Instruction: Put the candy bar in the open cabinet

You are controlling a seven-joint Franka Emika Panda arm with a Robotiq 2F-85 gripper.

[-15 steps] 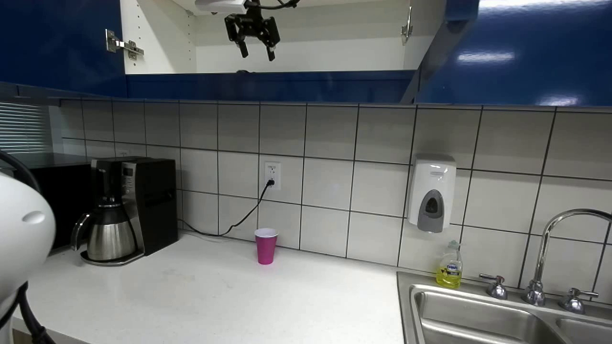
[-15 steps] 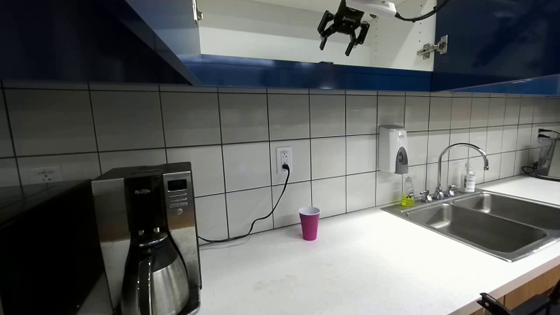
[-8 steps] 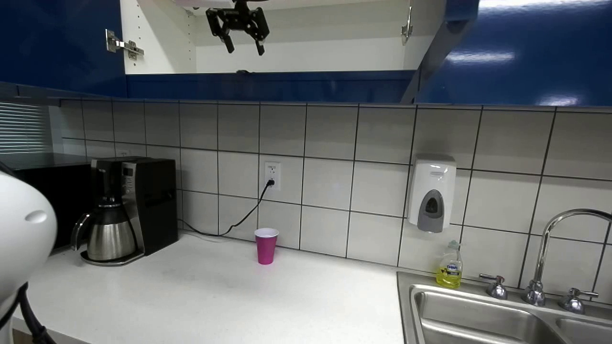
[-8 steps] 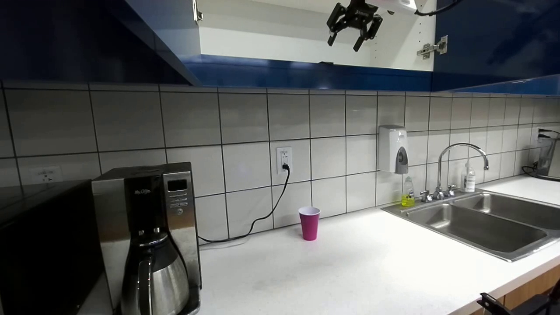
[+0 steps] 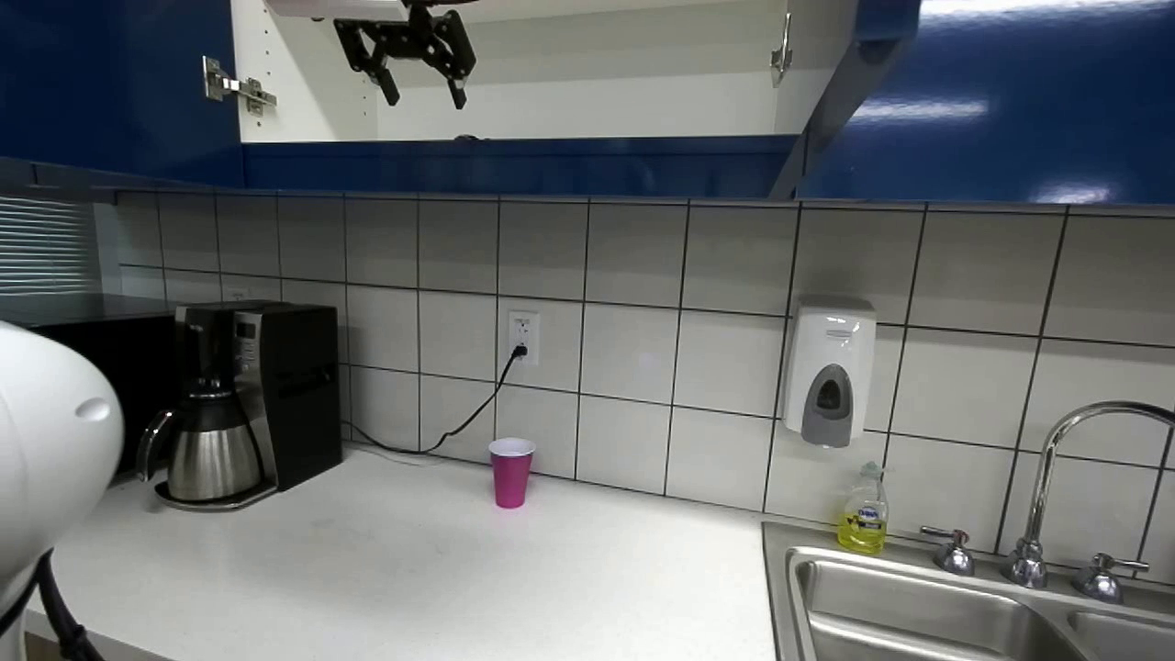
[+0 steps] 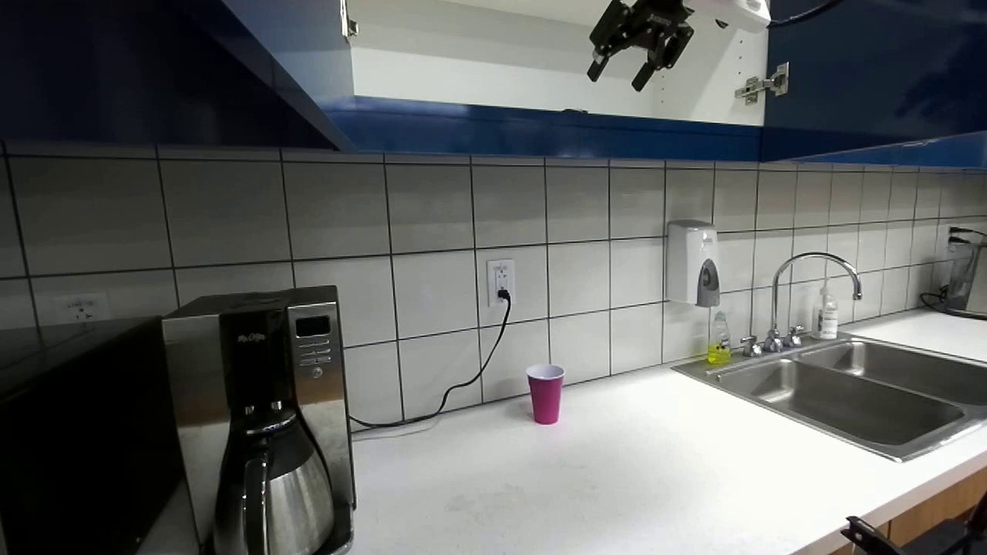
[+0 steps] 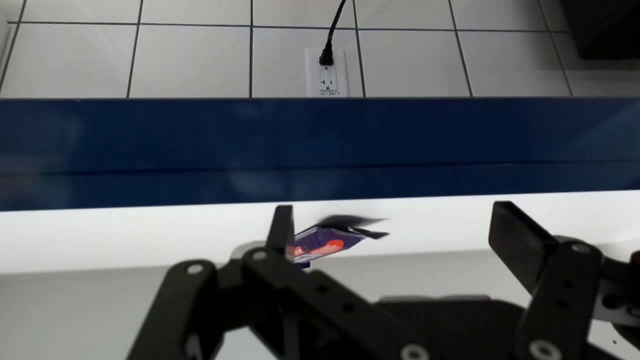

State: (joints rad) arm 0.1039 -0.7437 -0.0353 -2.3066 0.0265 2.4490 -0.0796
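The candy bar [image 7: 330,242], in a purple and dark wrapper with a red-orange marking, lies on the white floor of the open cabinet in the wrist view. The left finger hides its one end. Only a small dark bump of it shows over the cabinet's front edge in both exterior views [image 5: 466,138] [image 6: 574,111]. The open cabinet [image 5: 606,101] has blue doors and a white interior; it also shows in an exterior view [image 6: 463,69]. My gripper [image 7: 392,212] is wide open with nothing between its fingers. It hangs in front of the cabinet opening [image 5: 425,101] [image 6: 617,81], above the bar and apart from it.
The cabinet's blue front edge [image 5: 523,165] runs below the gripper. Open doors stand at both sides [image 5: 110,83] [image 6: 871,77]. Below, the counter [image 5: 413,569] holds a pink cup [image 5: 510,477] and a coffee maker [image 5: 275,395]. A sink [image 6: 840,393] lies along the counter.
The gripper has moved sideways along the cabinet, leftward in one exterior picture and rightward in the opposite one, staying open. The dark bump of the bar has not moved.
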